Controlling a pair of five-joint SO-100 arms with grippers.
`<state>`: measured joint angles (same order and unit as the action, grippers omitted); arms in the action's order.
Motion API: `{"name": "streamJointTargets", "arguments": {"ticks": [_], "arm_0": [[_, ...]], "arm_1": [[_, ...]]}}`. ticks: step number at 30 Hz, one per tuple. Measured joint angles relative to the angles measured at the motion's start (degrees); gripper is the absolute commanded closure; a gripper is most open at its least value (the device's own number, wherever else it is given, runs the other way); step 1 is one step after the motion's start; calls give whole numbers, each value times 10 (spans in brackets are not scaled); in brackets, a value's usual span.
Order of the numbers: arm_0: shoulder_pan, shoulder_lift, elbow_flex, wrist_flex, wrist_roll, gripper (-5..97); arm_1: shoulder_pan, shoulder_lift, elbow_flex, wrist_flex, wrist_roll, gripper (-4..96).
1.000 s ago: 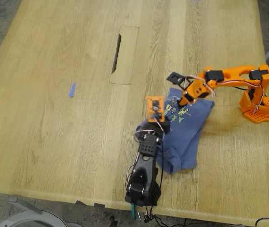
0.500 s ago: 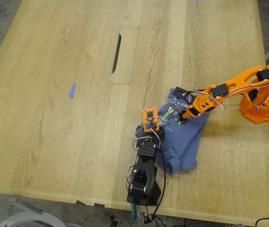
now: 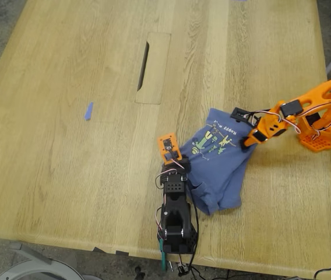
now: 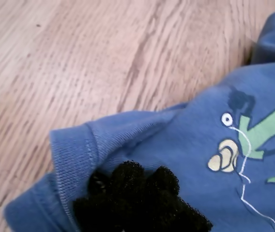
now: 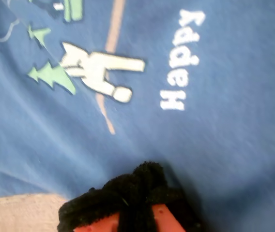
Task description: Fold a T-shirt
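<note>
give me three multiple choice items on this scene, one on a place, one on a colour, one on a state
1. Where is the T-shirt lying on the table in the exterior view?
A. lower right part
B. upper left corner
C. over the slot

2. What colour is the small tape scrap?
A. red
B. blue
C. white

3. How does the T-shirt lie?
A. neatly folded in a square
B. hanging off the table edge
C. bunched and creased, print facing up

Answers:
1. A, it sits between the two arms, toward the exterior view's right and near edge.
2. B, it shows blue against the pale wood.
3. C, the cartoon figure and lettering show, with the cloth rumpled.
</note>
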<state>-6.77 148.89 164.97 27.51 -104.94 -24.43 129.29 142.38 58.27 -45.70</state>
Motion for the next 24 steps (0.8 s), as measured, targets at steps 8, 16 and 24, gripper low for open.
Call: {"name": "streamJointTargets", "arguments": {"ticks": [8,16,24], "arm_0": [[-76,49,1,36,0,918],[-150,136,-1,133,5,918],[-142,193,-51,204,7,918]], "arm_1": [[50,117,54,96,0,913],[136,183,52,191,-12,913],[173,239,51,244,-15,913]]}}
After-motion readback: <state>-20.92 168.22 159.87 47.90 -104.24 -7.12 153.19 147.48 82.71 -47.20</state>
